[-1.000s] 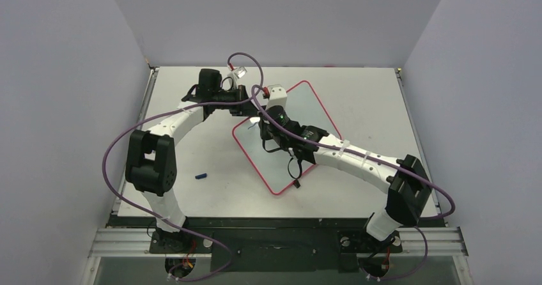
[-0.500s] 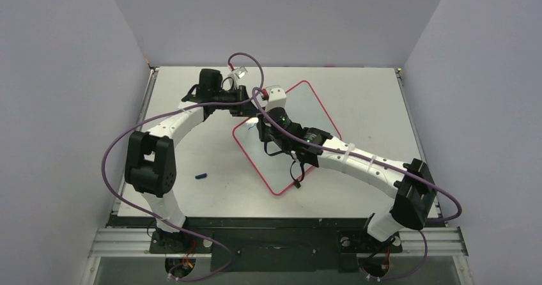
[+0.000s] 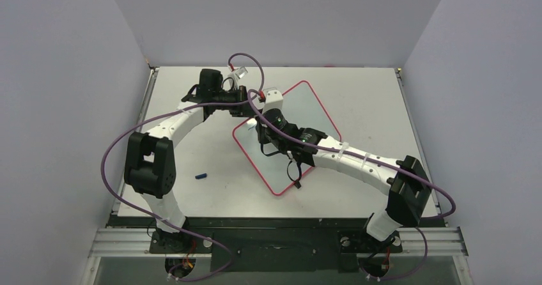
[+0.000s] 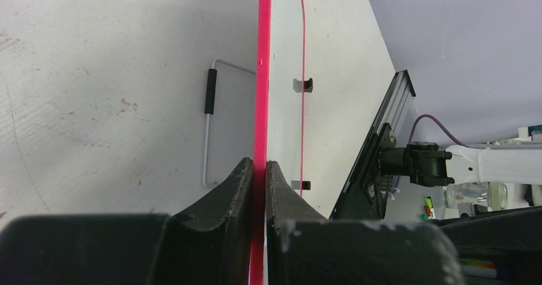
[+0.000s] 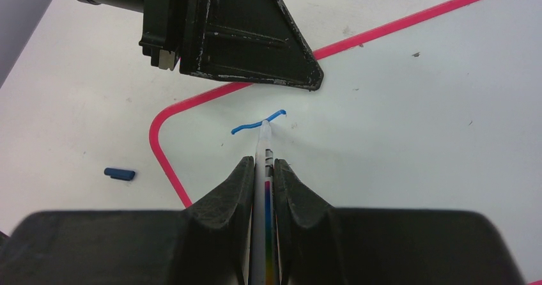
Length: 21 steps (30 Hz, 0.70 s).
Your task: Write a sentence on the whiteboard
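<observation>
Counting one whiteboard (image 3: 307,106), propped at a slant above the worktop (image 3: 364,87) toward the far middle, turned at an angle to the worktop's edges, with a thin pink frame running all round it. Counting two arms (image 3: 172,124), one from each side, both bent in over the board's left end. Clamping the frame near the board's left corner with the left fingers (image 4: 252,170), pressed together on the thin pink edge. Pinching one marker (image 5: 264,146) in the right fingers (image 5: 252,170), closed tight on its barrel, with the tip touching the white surface near a rounded corner. Showing one short blue stroke (image 5: 255,126) there, slightly curved, right at the marker's tip. Showing two small black feet (image 4: 303,85) along one edge of the board in the left wrist view, and one bent wire (image 4: 209,91) with a black sleeve just beside the frame on the worktop side. Leaving one small blue cap (image 3: 201,176) lying by itself on the worktop, well apart from the board, off to its left.
</observation>
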Tool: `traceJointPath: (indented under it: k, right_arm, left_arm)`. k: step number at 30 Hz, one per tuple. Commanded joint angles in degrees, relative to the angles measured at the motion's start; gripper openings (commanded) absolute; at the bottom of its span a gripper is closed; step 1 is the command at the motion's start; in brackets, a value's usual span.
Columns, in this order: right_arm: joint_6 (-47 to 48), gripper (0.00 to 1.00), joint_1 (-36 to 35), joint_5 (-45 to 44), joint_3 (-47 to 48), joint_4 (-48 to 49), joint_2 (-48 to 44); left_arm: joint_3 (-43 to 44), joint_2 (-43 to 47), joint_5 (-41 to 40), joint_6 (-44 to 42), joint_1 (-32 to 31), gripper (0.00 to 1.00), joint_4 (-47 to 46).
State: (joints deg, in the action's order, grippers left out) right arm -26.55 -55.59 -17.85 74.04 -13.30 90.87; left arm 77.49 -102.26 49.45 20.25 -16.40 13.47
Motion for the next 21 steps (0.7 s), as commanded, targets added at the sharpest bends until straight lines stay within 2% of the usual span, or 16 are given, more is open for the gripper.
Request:
traceJointPath:
  k: [1, 21]
  right_arm:
    - [0.0, 0.0, -0.4, -0.2, 1.6, 1.5, 1.2]
    - [-2.9, 0.0, -1.1, -0.9, -7.5, 1.3, -3.2]
  left_arm:
    - [0.6, 2.9, -0.3, -2.3, -0.8, 0.0, 0.3]
    - [0.7, 3.1, -0.3, -2.6, -0.9, 0.0, 0.4]
